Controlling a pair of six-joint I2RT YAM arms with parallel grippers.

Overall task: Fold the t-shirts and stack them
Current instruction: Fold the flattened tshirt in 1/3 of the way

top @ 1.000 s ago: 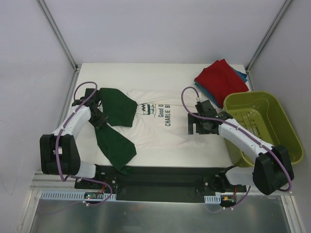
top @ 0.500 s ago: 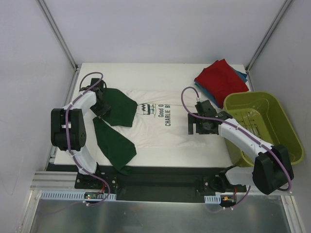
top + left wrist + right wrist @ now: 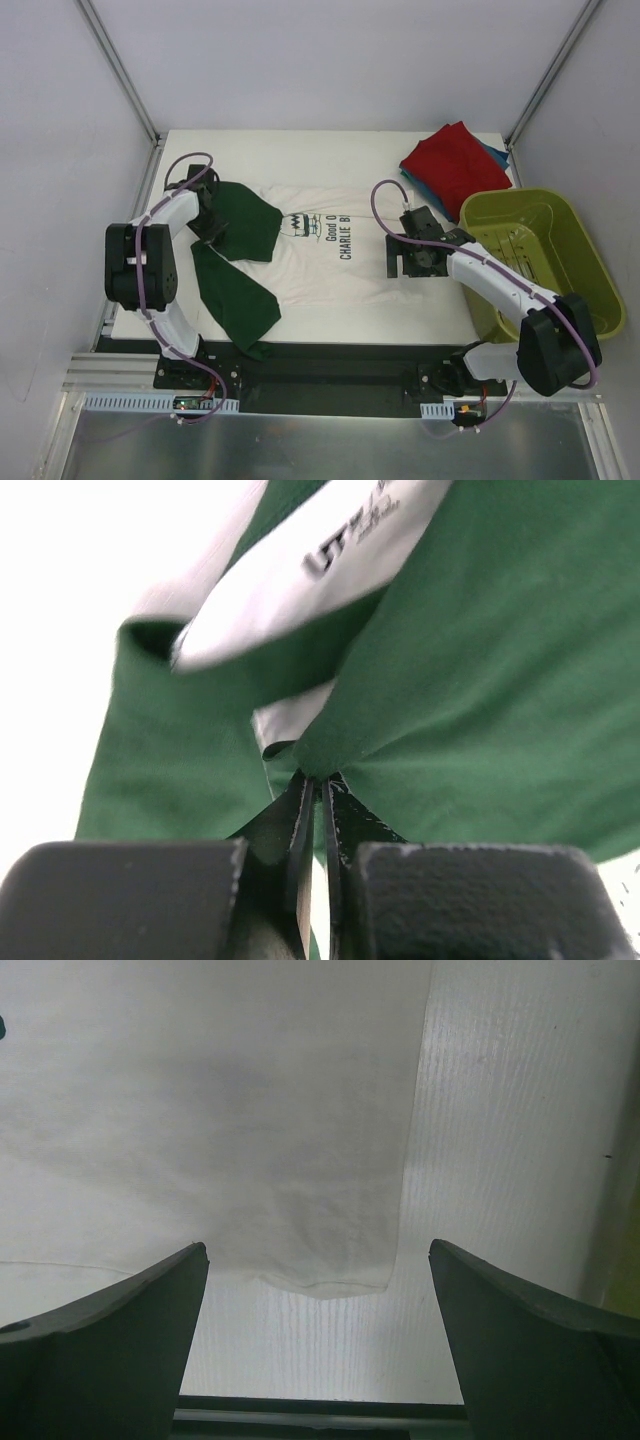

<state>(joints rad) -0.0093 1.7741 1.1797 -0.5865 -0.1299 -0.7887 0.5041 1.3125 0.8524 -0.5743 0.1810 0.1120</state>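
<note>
Pinching the cream t-shirt (image 3: 320,265) by a dark green sleeve (image 3: 480,680), the left gripper (image 3: 312,780) holds its far-left end; the shirt stretches sideways toward the right gripper (image 3: 318,1250), whose wide-spread fingers straddle the hem (image 3: 330,1282) directly below.

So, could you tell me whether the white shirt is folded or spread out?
Mostly spread: the white shirt lies flat, lettering showing; only the far side, with its green sleeve, is turned in over it.

The cream-white t-shirt (image 3: 310,272) and red t-shirt (image 3: 455,165) are matt soft cloth, the basket (image 3: 530,240) glossy smooth plastic, the table (image 3: 500,1160) finely ribbed.
</note>
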